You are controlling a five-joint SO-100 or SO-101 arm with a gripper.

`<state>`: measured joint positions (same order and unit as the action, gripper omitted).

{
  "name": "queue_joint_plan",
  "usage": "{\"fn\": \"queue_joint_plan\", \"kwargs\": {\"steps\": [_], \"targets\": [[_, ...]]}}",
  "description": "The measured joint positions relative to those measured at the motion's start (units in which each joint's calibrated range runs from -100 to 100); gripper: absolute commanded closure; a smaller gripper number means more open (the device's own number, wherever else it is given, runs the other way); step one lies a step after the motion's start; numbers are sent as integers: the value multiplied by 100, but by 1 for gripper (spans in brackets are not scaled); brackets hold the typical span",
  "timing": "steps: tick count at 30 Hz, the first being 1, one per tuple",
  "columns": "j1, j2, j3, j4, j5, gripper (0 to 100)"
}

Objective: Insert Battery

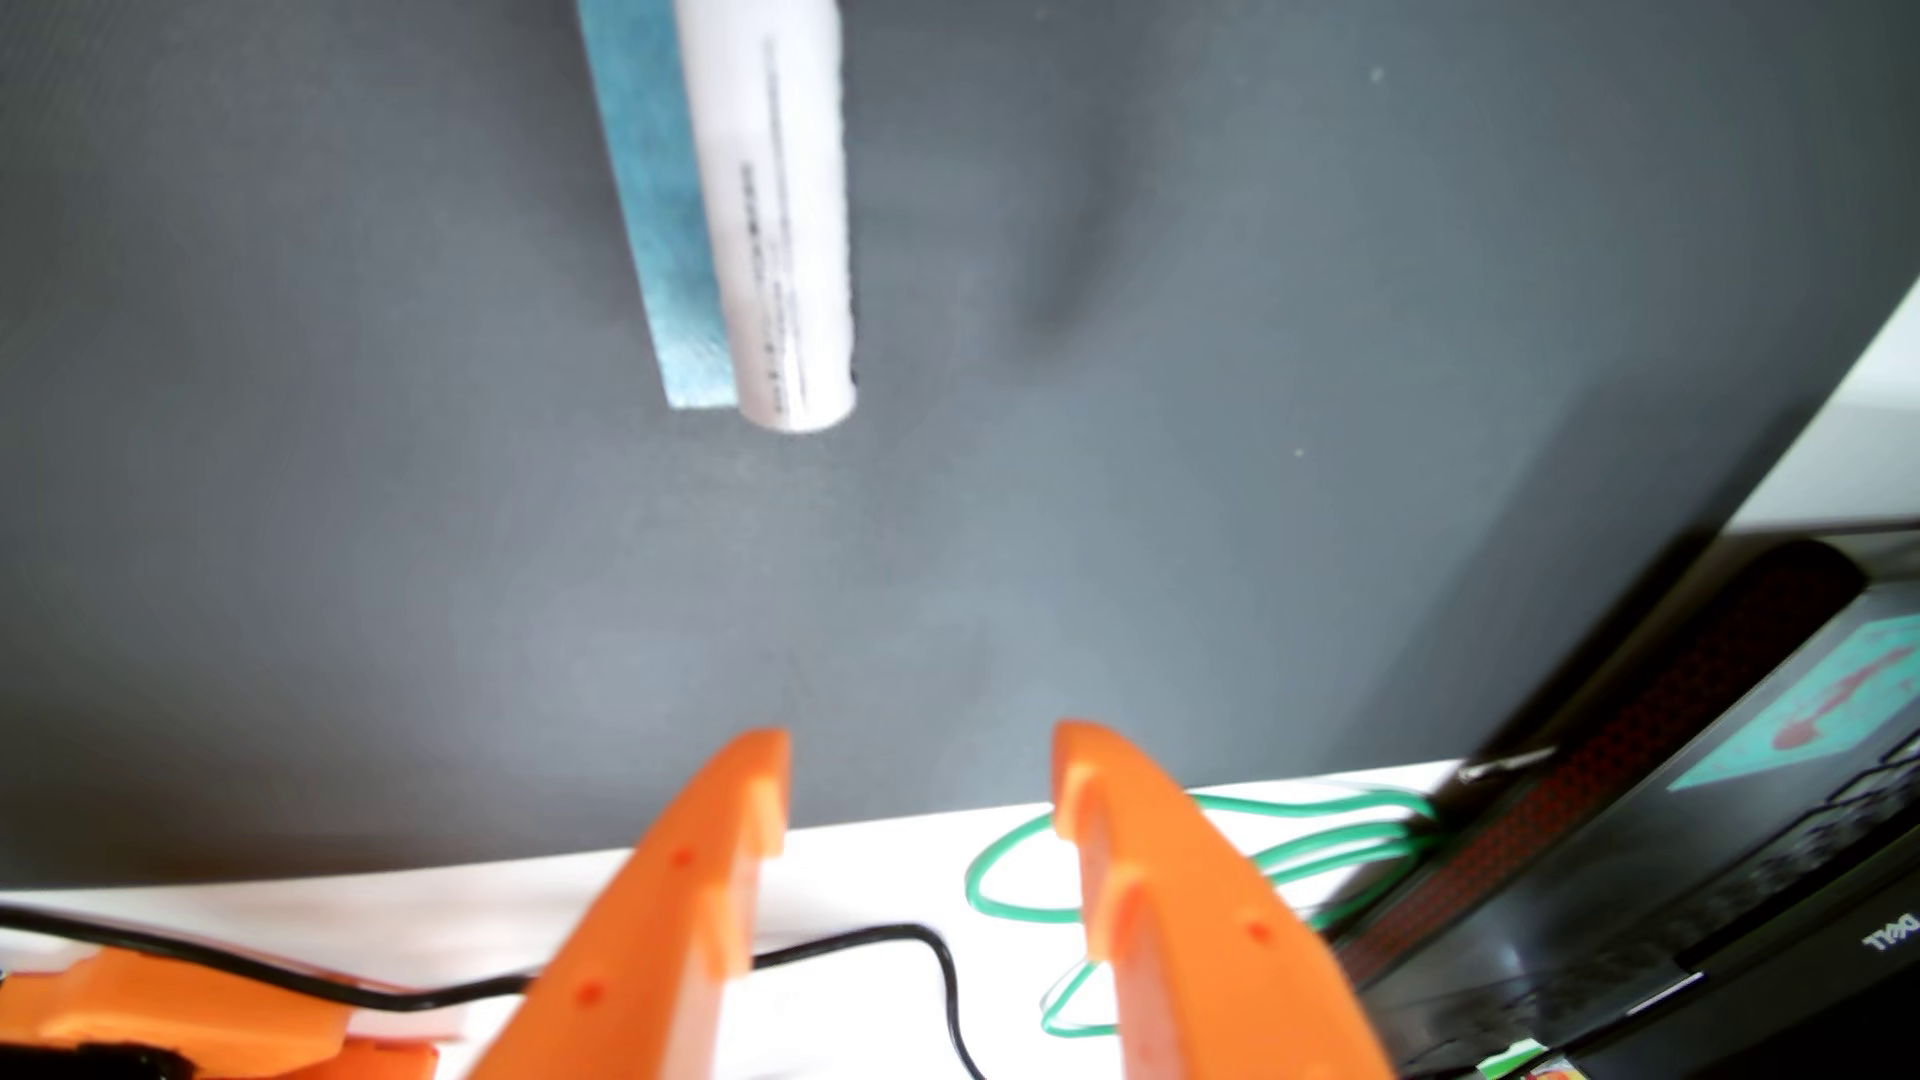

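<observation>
Toward the upper centre of the wrist view, well apart from the empty, spread orange gripper point(920, 774), the white cylindrical battery point(774, 208) is seen lying lengthwise, nearly vertical in frame, on the dark grey worktop point(1351, 363).

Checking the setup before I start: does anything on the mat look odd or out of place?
Nothing looks damaged or spilled. The white battery lies on the grey mat against a blue strip, slightly angled. The gripper is open and empty.

The wrist view is bright but soft everywhere, the white battery point(784, 208) is overexposed with unreadable print, the white table point(852, 883) glares, a dim shadow smudge lies on the grey mat point(1143, 467), and the orange gripper point(920, 768) is blurred.
</observation>
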<state>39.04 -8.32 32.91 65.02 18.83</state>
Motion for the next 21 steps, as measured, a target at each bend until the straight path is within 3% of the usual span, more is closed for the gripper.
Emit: {"fn": "queue_joint_plan", "kwargs": {"steps": [21], "targets": [[-336,0,335,0,-388,84]]}}
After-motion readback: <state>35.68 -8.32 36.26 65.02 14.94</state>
